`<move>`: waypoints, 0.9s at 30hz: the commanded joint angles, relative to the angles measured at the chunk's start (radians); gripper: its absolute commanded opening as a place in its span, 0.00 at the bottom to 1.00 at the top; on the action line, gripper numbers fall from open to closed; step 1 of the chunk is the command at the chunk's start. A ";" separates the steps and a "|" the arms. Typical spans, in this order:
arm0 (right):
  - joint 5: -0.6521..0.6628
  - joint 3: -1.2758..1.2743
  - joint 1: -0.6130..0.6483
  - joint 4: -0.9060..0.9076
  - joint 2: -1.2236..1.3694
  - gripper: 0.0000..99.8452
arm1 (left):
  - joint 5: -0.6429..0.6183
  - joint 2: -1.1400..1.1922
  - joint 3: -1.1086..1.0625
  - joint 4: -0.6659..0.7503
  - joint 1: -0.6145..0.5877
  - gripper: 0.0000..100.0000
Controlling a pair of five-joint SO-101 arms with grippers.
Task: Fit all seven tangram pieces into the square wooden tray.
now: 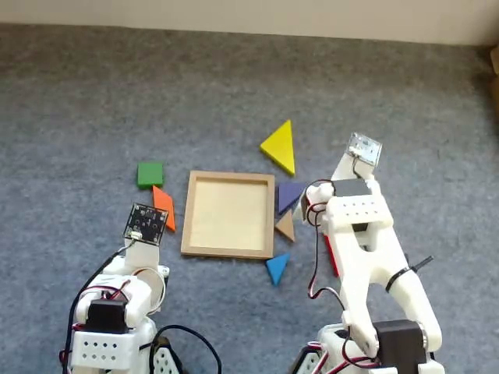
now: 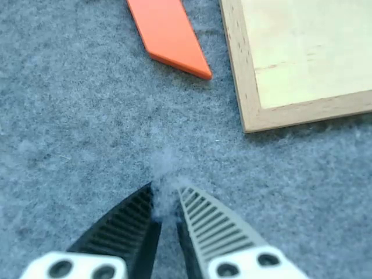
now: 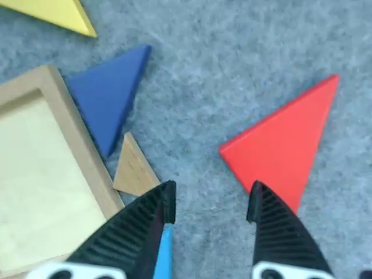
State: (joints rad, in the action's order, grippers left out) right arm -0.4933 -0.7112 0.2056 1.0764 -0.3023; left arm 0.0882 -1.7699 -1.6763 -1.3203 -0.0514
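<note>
The square wooden tray lies empty at mid-table. Left of it are a green square and an orange parallelogram. A yellow triangle lies beyond its far right corner. Along its right side lie a dark blue triangle, a tan triangle and a light blue triangle. My right gripper hangs open over bare felt between the tan triangle and a red triangle. My left gripper is shut and empty, near the tray's front left corner, below the orange parallelogram.
Grey felt covers the whole table. The right arm stands over the area right of the tray and hides most of the red triangle. The left arm stands at the front left. Open felt lies behind the tray.
</note>
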 commanded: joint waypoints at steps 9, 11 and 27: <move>0.014 0.019 -0.056 0.016 -0.036 0.39 | 0.008 -0.050 -0.019 -0.006 -0.008 0.01; 0.014 0.019 -0.054 -0.007 -0.016 0.40 | 0.008 -0.050 -0.019 -0.006 -0.008 0.01; 0.041 0.021 -0.094 -0.159 0.196 0.40 | 0.008 -0.050 -0.019 -0.006 -0.008 0.01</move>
State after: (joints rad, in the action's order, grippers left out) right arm -0.4626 -0.7112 0.1320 0.9352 -0.0997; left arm 0.0882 -1.7699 -1.6763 -1.3203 -0.0514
